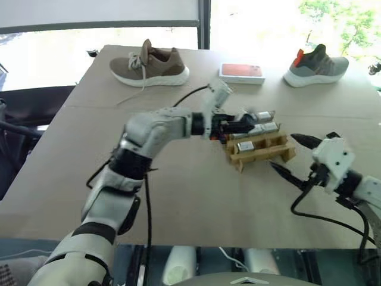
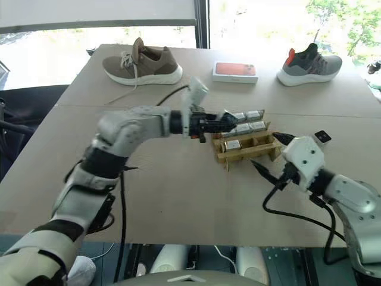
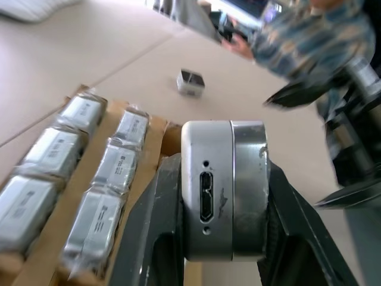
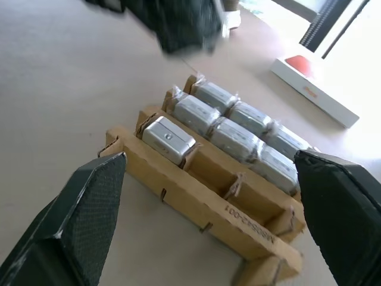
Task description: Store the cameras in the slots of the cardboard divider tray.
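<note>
Over the cardboard divider tray (image 1: 261, 149) on the counter (image 1: 196, 196), the left end effector (image 3: 220, 196) clamps one camera (image 3: 223, 190); the right end effector (image 4: 208, 202) stands wide, empty. Next, likely lowering into a free front-row slot.

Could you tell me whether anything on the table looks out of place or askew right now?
One camera lies loose on the bare table, apart from the cardboard divider tray. In the tray, the nearest row holds one camera with empty slots beside it. The left gripper holds another camera. Nothing looks spilled or damaged.
</note>
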